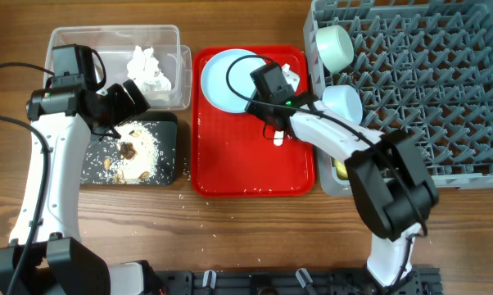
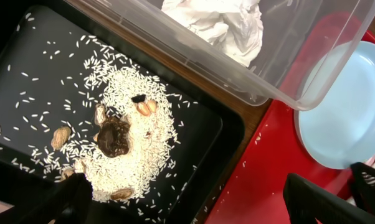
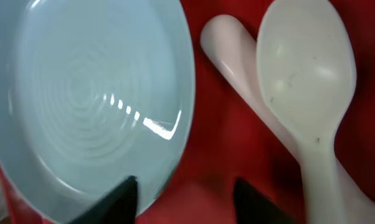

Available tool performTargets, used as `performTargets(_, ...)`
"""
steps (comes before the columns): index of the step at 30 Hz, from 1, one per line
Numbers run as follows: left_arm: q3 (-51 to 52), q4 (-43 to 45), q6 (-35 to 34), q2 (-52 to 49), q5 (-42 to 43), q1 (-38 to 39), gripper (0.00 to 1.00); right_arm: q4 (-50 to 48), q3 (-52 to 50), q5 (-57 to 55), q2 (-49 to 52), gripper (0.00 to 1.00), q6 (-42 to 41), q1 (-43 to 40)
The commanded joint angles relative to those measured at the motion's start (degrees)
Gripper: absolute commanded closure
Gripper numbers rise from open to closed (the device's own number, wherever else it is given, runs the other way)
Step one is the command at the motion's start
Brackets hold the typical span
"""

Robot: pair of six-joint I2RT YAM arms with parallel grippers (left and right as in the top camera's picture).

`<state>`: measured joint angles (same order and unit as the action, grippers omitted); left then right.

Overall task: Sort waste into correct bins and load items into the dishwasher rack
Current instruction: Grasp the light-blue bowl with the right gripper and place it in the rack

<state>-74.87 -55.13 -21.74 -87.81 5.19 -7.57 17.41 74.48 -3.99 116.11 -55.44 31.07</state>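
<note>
A crumpled white napkin (image 1: 148, 67) lies in the clear box (image 1: 74, 41). Just in front of it, white rice (image 1: 136, 147) with brown bits is heaped and scattered in the black tray (image 1: 171, 164). The light blue plate (image 1: 222, 82) sits flat on the red tray (image 1: 246, 172), with a white spoon (image 3: 306, 68) beside it, bowl up, lying across another white handle. The grey pegged rack (image 1: 427, 90) holds a green bowl (image 1: 335, 47) on its side, a blue bowl (image 1: 345, 102) at its left edge and a half-hidden yellow cup (image 1: 341, 170).

Readable text: none, in any view.
Light blue plate (image 3: 81, 93): plain, no marking.
White spoon (image 3: 306, 68): plain, no brand.
</note>
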Motion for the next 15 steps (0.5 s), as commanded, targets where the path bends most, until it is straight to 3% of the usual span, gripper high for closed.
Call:
performTargets(1, -0.6, 0.0, 0.3, 0.1, -0.3, -0.3, 0.0, -0.4, 0.1, 2.7, 3.5, 0.64, -1.7, 0.2)
performTargets(7, -0.6, 0.0, 0.3, 0.1, -0.3, -0.3, 0.0, 3.2, 0.2, 4.9, 4.3, 0.78, -1.3, 0.2)
performTargets(9, -0.6, 0.0, 0.3, 0.1, -0.3, -0.3, 0.0, 3.4, 0.2, 8.9, 3.9, 0.94, 3.5, -0.4)
performTargets(15, -0.6, 0.0, 0.3, 0.1, -0.3, -0.3, 0.0, 4.3, 0.6, 10.5, -2.9, 0.96, 16.6, -4.5)
